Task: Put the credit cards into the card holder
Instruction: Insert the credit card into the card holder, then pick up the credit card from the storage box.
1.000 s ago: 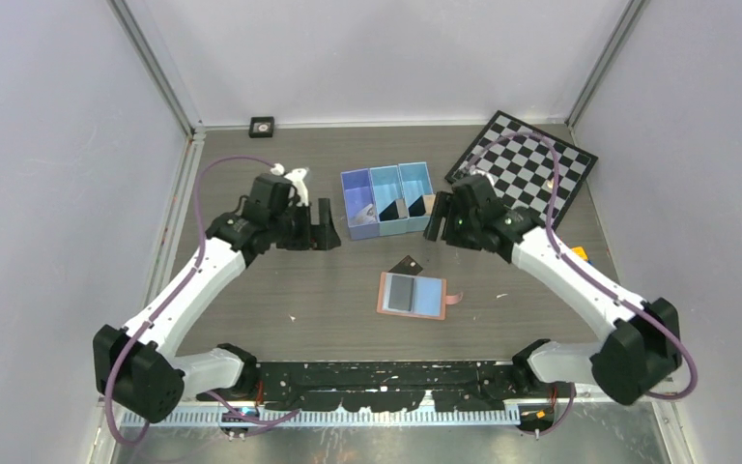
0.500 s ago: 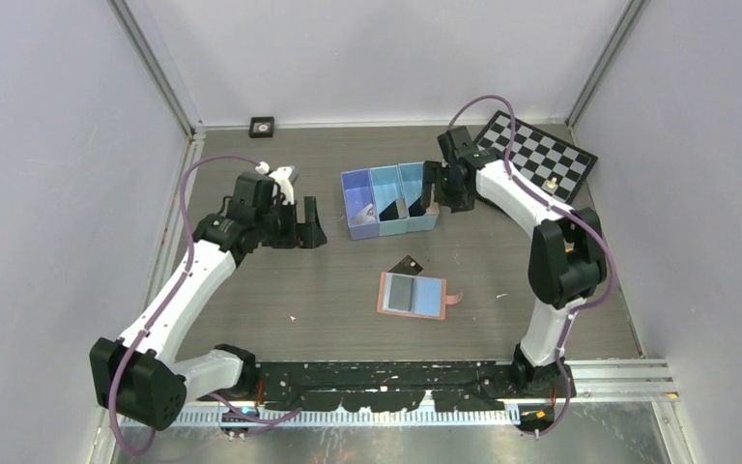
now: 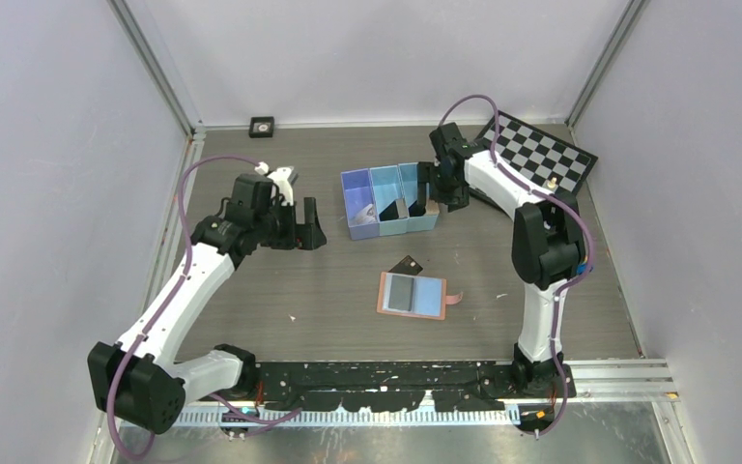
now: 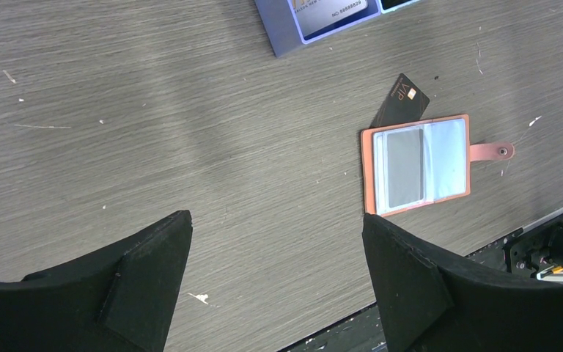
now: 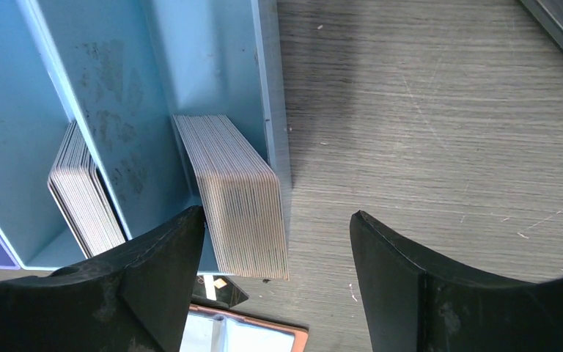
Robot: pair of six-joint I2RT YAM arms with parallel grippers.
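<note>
Two left fingers stand wide apart over bare worktop and hold nothing. In your left wrist view the open card holder lies flat ahead of the right-hand finger, with a black credit card touching its far edge. In your right wrist view the right fingers are also spread and empty, and a card stack leans in the end compartment of the blue bin, just ahead of the left-hand finger. From above, you see the card holder well apart from both pairs of fingers.
</note>
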